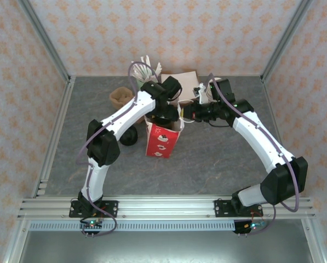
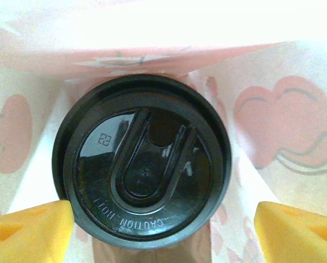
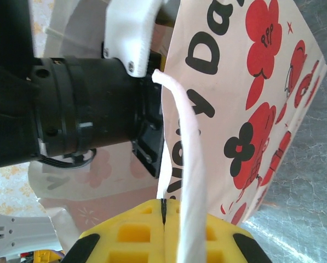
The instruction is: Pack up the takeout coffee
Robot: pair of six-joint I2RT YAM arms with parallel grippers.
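Left claw (agape) around takeout coffee

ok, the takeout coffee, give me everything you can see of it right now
The takeout coffee is seen from straight above in the left wrist view. Its round, glossy black plastic lid has a raised U-shaped ridge and embossed "CAUTION HOT" lettering, and it hides the cup body. It stands upright inside the red-and-white paper bag, walls close around it. The open left gripper straddles it: one yellow pad sits at the rim, contact unclear, and the other is clear.
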